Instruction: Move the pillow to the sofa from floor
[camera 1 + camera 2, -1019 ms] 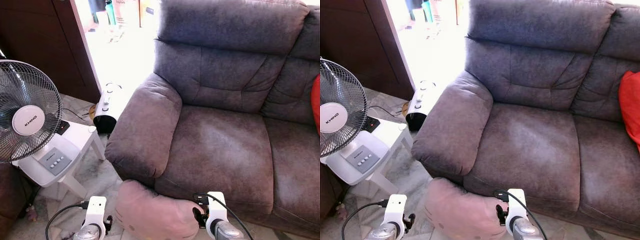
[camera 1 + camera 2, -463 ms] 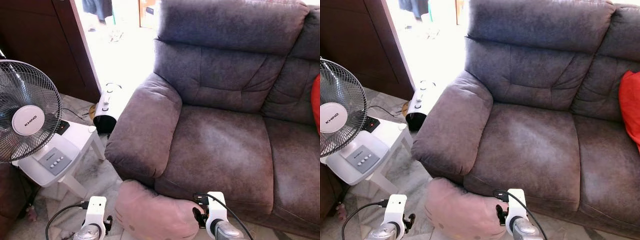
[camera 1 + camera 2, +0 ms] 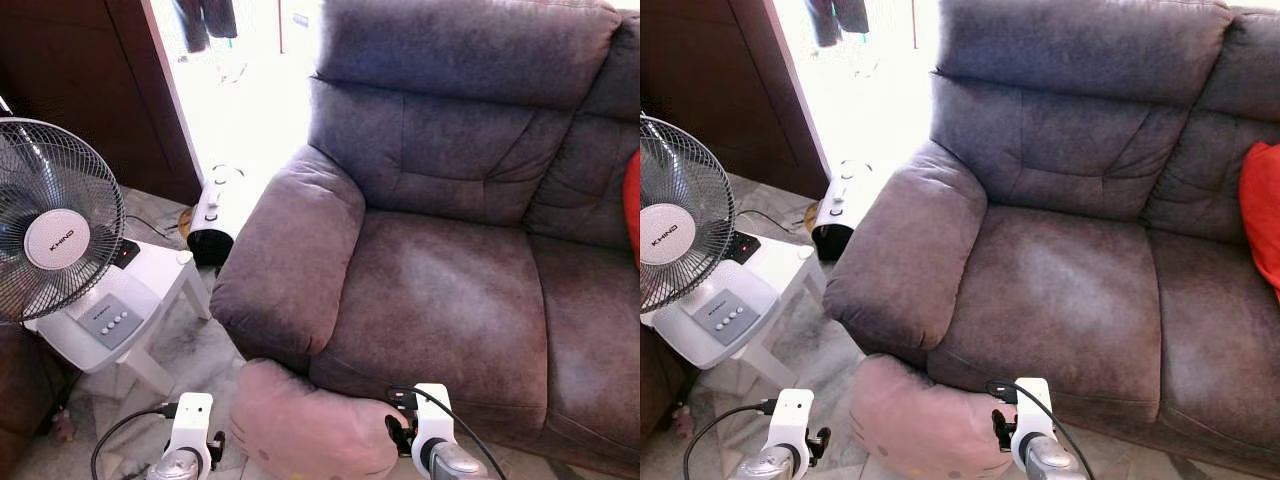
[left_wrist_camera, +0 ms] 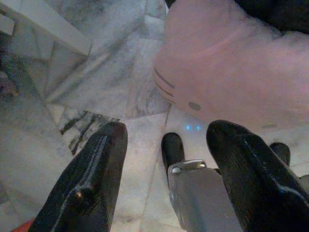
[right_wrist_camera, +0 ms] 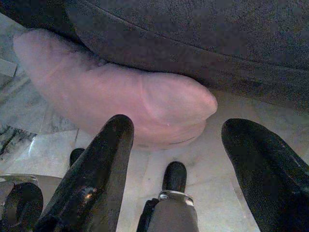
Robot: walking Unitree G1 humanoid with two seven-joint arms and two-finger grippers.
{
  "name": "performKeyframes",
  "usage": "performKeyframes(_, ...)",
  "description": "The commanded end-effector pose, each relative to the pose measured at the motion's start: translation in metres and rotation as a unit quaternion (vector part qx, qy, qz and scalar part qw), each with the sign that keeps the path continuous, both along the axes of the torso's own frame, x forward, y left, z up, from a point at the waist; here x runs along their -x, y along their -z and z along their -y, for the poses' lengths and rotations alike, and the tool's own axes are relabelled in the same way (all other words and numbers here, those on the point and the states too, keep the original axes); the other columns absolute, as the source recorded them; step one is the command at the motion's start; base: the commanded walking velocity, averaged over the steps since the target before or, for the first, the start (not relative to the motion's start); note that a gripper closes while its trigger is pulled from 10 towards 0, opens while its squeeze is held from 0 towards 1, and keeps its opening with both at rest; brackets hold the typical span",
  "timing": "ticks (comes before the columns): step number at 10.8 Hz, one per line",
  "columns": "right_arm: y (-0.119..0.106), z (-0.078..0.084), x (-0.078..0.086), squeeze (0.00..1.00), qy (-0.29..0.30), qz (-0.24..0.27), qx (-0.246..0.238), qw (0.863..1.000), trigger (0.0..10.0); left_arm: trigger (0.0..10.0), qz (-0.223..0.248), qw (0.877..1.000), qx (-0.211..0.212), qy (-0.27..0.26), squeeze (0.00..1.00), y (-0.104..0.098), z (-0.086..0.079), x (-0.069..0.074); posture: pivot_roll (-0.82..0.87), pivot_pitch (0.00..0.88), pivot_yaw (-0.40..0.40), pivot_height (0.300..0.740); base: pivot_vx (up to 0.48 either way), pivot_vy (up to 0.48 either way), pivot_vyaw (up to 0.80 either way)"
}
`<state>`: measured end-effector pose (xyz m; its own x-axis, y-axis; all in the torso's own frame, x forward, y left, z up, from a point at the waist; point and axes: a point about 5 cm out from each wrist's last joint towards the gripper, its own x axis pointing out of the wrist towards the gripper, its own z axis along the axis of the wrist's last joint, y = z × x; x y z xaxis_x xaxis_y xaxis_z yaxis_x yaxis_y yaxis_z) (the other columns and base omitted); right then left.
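Right, sweeping left to right. Far left, a fan (image 3: 52, 222) on a white stool (image 3: 150, 300), marble floor (image 3: 195, 350) beneath, and a small white appliance (image 3: 212, 215) by the bright doorway. Then the left gripper (image 4: 166, 145), low over the tiles w/ both fingers spread wide, nothing between them; in the wrist view the pillow sits just ahead of the fingertips, not touching.

Centre: the pink pillow (image 3: 315, 425) lies on the floor, pressed up against the sofa front, right below the armrest (image 3: 290, 260). Still down, so the lift hasn't begun.

On to the right gripper (image 5: 176, 145), also low, jaws wide apart and empty, aimed at the pillow's other end; in the wrist view the left fingertip overlaps the fabric. So the two grippers flank the pillow, one per end.

Behind and right: the grey sofa (image 3: 450, 290), seat cushion bare, w/ a red cushion (image 3: 1262, 210) at the far right edge.

Step in hand, I'd say: approach, lining up for a two-arm squeeze. Next move prob. calls for both arms pushing forward and inward till the fingers press the soft ends, then raising it over the seat front edge. Pillow's squashy, so it may sag or slip unless pinched deep.
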<state>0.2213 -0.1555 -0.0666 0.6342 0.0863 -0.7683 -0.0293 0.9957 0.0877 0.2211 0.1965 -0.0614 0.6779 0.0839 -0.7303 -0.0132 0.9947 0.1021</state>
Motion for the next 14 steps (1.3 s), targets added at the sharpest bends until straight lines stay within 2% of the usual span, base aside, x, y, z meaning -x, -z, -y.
performKeyframes(1,0.0027,-0.0010,0.0040,0.00,0.000,-0.011,-0.001,1.000,10.0,10.0,-0.021,1.000,-0.002,-0.002,0.00,0.0057,-0.0033,0.0096,0.14,0.116,-0.016,0.704,0.000,0.000,0.00)
performKeyframes(8,0.0029,-0.0006,0.0045,0.00,-0.002,-0.011,0.000,1.000,10.0,10.0,-0.025,1.000,-0.002,-0.001,0.00,0.0078,-0.0020,0.0131,0.14,0.107,-0.016,0.700,0.000,0.000,0.00)
performKeyframes(14,0.0030,-0.0009,0.0047,0.00,-0.004,-0.012,-0.001,1.000,10.0,10.0,-0.030,1.000,-0.004,-0.005,0.00,0.0071,-0.0078,0.0130,0.14,0.108,-0.017,0.601,0.000,0.000,0.00)
